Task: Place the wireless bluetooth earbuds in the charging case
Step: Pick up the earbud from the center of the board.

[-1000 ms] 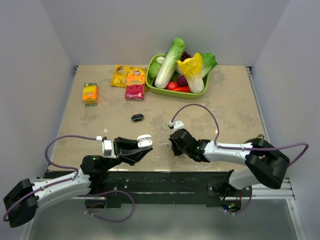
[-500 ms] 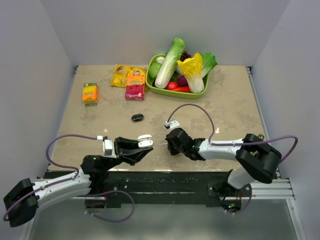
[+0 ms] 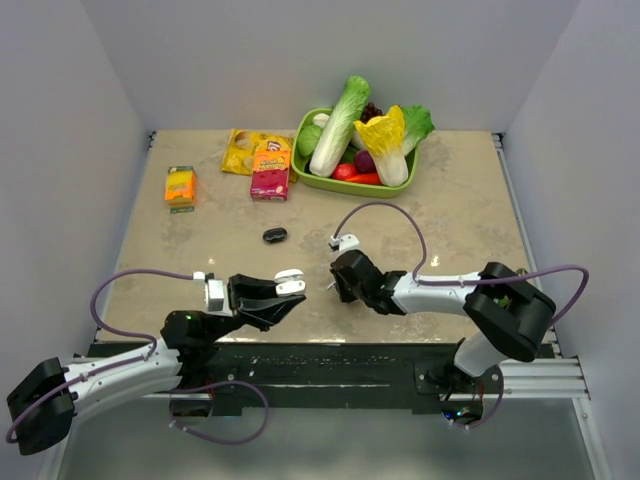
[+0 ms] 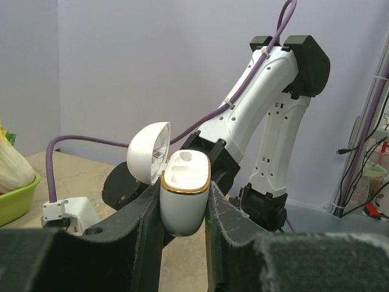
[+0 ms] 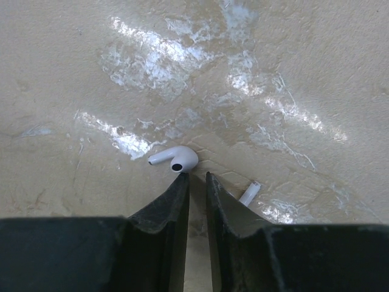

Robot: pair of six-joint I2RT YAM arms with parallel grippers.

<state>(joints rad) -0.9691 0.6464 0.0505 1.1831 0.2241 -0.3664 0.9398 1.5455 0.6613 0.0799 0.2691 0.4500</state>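
Left hand (image 4: 184, 210) is pinching the small white glossy charging case (image 4: 182, 201) w/ hinged lid, one dark finger on each side of its body. The case is held upright, off the table. Its lid is swung open to the left, a gold rim runs round the mouth, and two sockets show in the top. In the top view the left hand (image 3: 290, 288) is at the near edge of the beige mottled table (image 3: 450, 230), left of centre.

Right hand (image 5: 196, 177) points down at the table w/ fingers slightly apart. There's a narrow gap btwn them and nothing in it. A tiny white plastic earbud (image 5: 175, 159) w/ short stem lies on the table just past the left fingertip, touching it or nearly so. The stem points left. A second white earbud stem (image 5: 248, 194) pokes out beside the other finger, the rest hidden. In the top view the right hand (image 3: 334, 284) is just right of the left hand, the two apart.

Far side of table:
- green plastic tray (image 3: 345, 187) of toy veg
- yellow snack bag (image 3: 240, 152)
- red-and-orange box (image 3: 270, 172)
- orange box (image 3: 180, 186), further left
- small black oval object (image 3: 275, 235), mid-table
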